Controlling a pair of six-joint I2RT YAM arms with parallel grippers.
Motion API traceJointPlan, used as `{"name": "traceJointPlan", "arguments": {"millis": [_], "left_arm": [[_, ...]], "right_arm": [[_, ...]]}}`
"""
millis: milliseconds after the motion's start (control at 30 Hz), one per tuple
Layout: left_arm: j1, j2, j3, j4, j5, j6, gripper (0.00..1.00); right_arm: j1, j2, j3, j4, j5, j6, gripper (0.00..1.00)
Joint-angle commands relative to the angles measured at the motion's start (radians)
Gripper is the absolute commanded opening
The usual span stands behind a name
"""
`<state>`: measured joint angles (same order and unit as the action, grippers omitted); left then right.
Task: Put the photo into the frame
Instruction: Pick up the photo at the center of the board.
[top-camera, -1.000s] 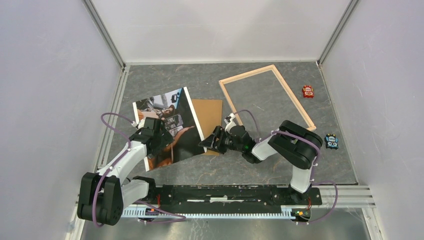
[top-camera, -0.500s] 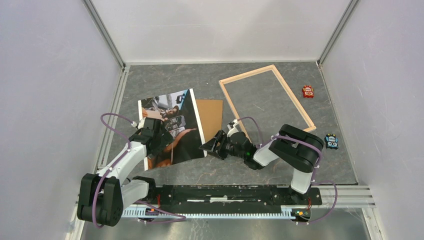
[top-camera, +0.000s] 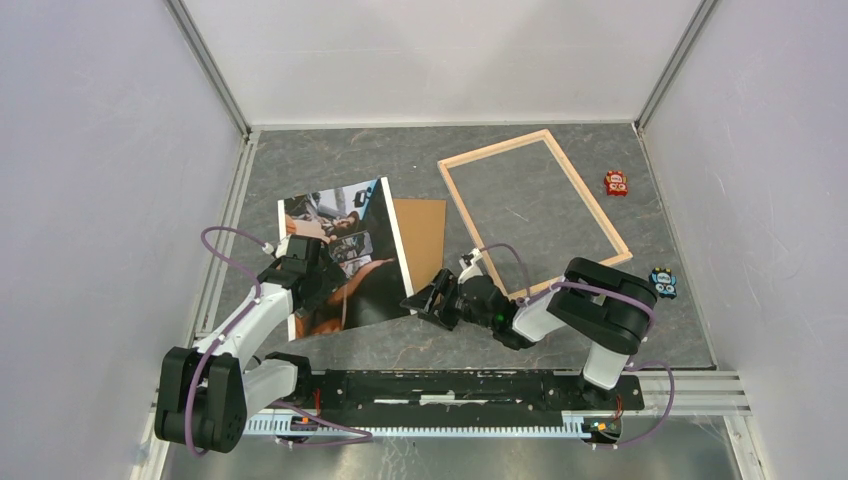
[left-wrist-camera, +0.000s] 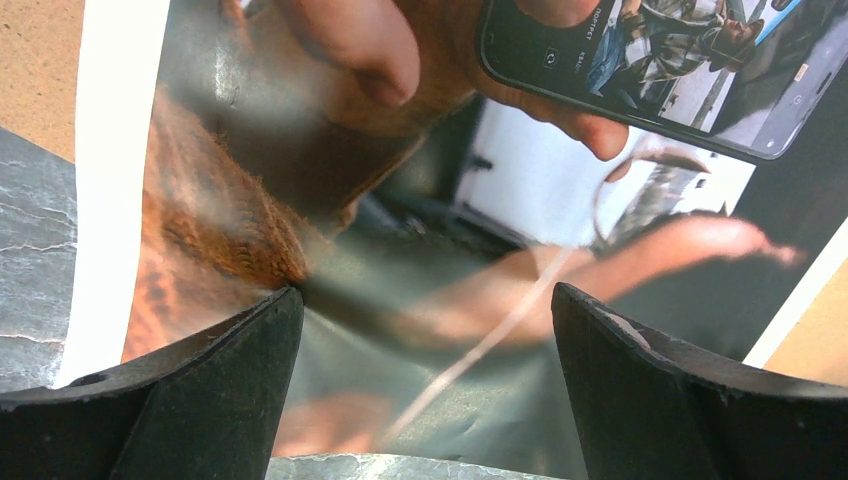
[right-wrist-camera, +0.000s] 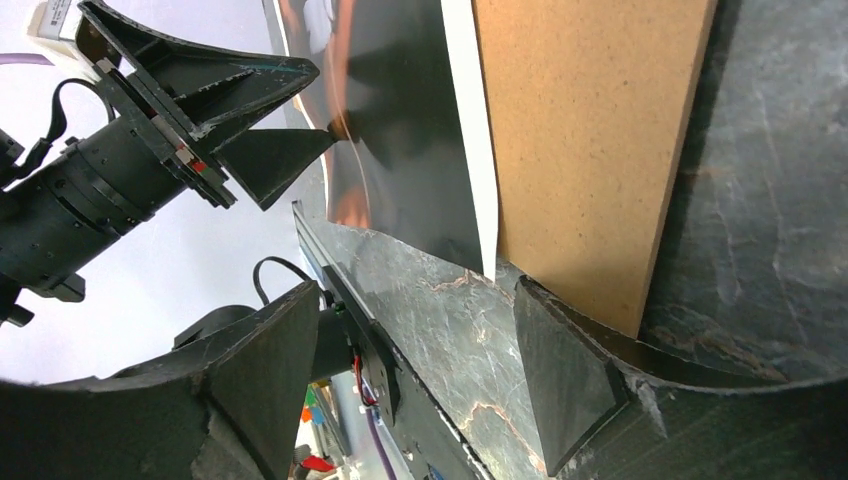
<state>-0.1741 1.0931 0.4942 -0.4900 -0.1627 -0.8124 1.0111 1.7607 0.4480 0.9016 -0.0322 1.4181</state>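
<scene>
Photo (top-camera: 350, 250) touched by the wide-open left tool (left-wrist-camera: 422, 300)

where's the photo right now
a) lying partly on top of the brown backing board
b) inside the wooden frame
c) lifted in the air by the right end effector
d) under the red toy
a: the photo lies flat with its right edge overlapping the brown backing board, while the frame lies apart to the right with nothing in it.
</scene>
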Motion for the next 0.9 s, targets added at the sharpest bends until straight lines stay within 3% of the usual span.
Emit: {"name": "traceJointPlan", "arguments": {"millis": [0, 233, 467, 600, 700, 867], "left_arm": [[-0.002, 0.028, -0.052, 0.045, 0.108, -0.042, 1.00], [-0.002, 0.027, -0.062, 0.051, 0.113, -0.036, 1.00], [-0.002, 0.025, -0.069, 0.056, 0.115, -0.027, 1.00], [-0.003, 0.021, -0.072, 0.056, 0.117, -0.023, 1.00], [-0.002, 0.016, -0.072, 0.056, 0.116, -0.019, 1.00], [-0.002, 0.012, -0.075, 0.054, 0.120, -0.018, 1.00]], "right_arm": [[0.017, 0.003, -0.034, 0.007, 0.077, 0.042, 0.78], [0.029, 0.109, 0.021, 0.137, 0.065, 0.062, 0.76], [0.057, 0.082, 0.069, 0.105, 0.106, 0.020, 0.73], [0.057, 0.096, 0.090, 0.122, 0.104, 0.013, 0.65], [0.058, 0.103, 0.104, 0.119, 0.108, -0.001, 0.48], [0.038, 0.134, 0.159, 0.043, 0.142, -0.041, 0.56]]}}
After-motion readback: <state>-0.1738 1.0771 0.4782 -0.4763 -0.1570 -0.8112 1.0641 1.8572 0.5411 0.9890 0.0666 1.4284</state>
